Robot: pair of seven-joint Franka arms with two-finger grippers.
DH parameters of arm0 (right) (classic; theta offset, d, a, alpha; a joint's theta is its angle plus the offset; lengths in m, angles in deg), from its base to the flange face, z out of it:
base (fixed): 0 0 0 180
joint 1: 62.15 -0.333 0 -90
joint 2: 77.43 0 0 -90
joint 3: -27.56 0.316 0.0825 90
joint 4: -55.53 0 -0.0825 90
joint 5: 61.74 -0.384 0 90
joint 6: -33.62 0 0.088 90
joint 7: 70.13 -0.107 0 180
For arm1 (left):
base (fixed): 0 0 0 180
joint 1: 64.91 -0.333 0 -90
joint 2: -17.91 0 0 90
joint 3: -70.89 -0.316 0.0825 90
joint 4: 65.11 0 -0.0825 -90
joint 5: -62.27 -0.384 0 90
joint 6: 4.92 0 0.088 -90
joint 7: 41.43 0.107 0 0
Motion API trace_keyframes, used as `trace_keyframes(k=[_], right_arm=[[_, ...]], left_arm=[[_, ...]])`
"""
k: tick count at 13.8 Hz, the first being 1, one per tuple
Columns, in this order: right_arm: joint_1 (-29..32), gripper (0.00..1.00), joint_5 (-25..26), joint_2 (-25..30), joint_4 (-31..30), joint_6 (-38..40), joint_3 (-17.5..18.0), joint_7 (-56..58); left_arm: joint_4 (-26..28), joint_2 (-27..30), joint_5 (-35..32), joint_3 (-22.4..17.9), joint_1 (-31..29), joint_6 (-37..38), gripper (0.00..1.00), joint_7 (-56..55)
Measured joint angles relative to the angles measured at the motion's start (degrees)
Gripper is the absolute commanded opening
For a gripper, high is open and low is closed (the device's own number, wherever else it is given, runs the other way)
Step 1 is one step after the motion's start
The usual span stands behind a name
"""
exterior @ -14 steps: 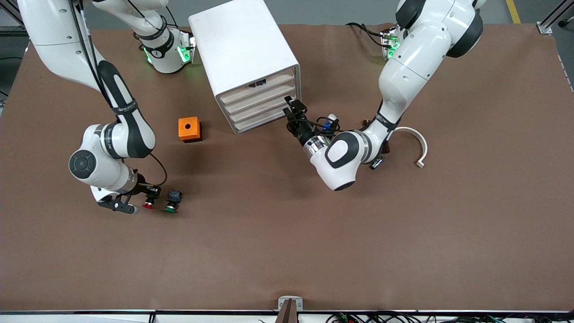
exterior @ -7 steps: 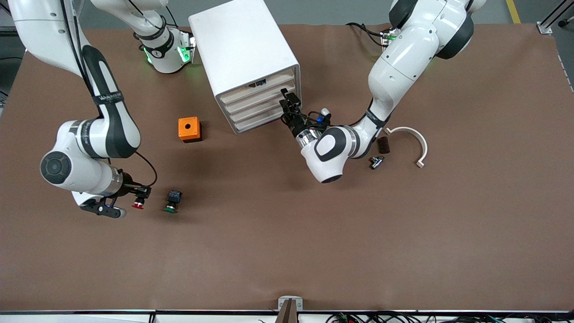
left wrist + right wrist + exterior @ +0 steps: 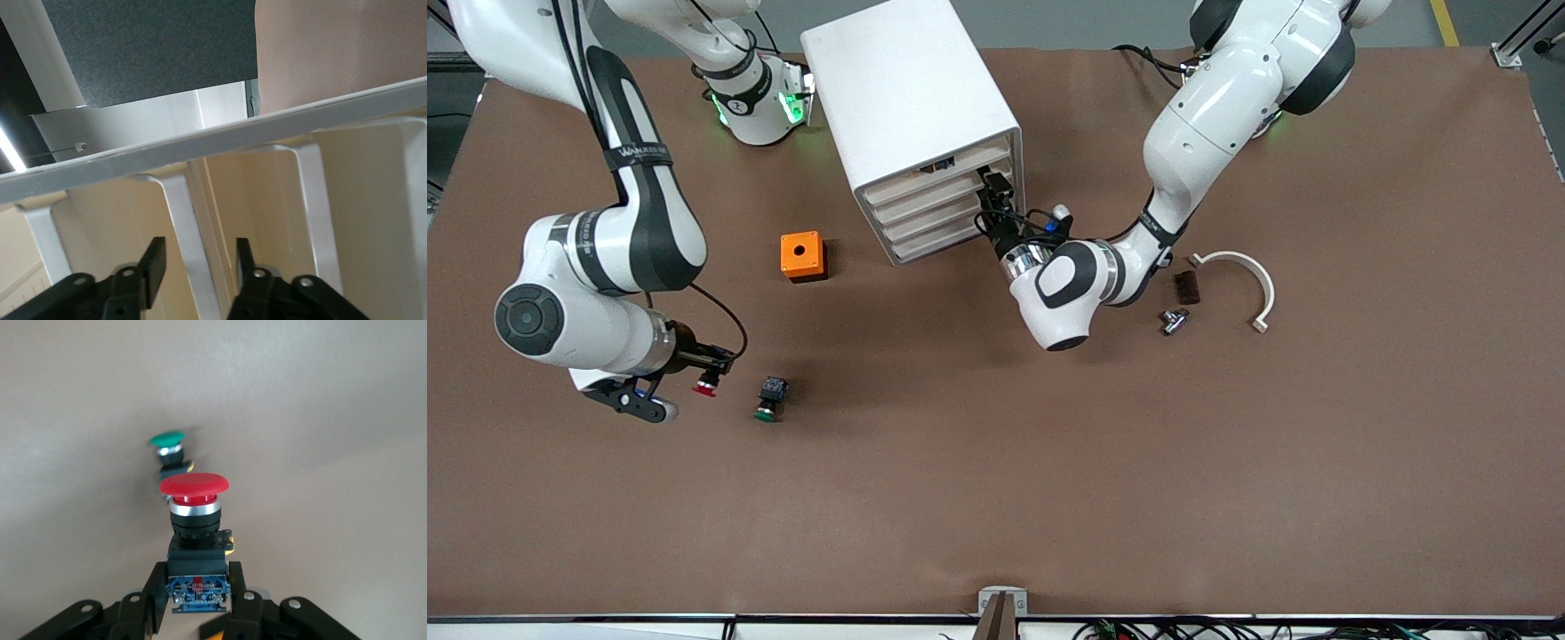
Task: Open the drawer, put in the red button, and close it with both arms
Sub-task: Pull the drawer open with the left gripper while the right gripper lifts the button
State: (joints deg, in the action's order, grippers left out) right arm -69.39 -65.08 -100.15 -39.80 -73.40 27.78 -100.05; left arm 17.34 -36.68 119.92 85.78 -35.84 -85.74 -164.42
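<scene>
Now the cabinet (image 3: 914, 116) sits closed toward the robots' bases, and the left gripper (image 3: 993, 191) is at the drawer (image 3: 938, 197) front, its jaws narrowly parted around a white slat in the left wrist view. The right gripper (image 3: 713, 372) is clamped on the red button (image 3: 706, 388), cap pointing away from the claw, lifted beside the green button (image 3: 768, 397). Nothing shows inside any drawer, so I'd judge the pull comes first.

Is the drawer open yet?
Shut: the second white slat-front drawer sits flush with the others; the left gripper is at its edge, fingers apart.
</scene>
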Motion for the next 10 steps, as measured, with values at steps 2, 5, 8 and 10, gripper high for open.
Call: trace_keyframes(k=[2, 5, 8, 10], right_arm=[[-1.22, 0.0, -1.95, 0.15, 3.35, 5.37, 0.02, -5.06], [-2.5, 0.0, -3.28, 1.63, 5.6, 10.04, 0.06, -12.14], [-4.41, 0.0, -6.73, 3.81, 6.34, 12.56, 0.1, -21.08], [-6.35, 0.0, -7.54, 5.3, 6.43, 13.27, 0.15, -27.03]], left_arm=[[0.0, 0.0, 0.0, 0.38, 0.03, 0.03, 0.11, 0.01], [0.11, -0.06, -0.01, 0.45, 0.09, -0.28, 0.08, -0.43], [0.11, -0.22, 0.0, 0.43, 0.02, -0.29, 0.1, -0.8], [0.11, -0.22, 0.09, 0.35, -0.15, -0.29, 0.11, -0.99]])
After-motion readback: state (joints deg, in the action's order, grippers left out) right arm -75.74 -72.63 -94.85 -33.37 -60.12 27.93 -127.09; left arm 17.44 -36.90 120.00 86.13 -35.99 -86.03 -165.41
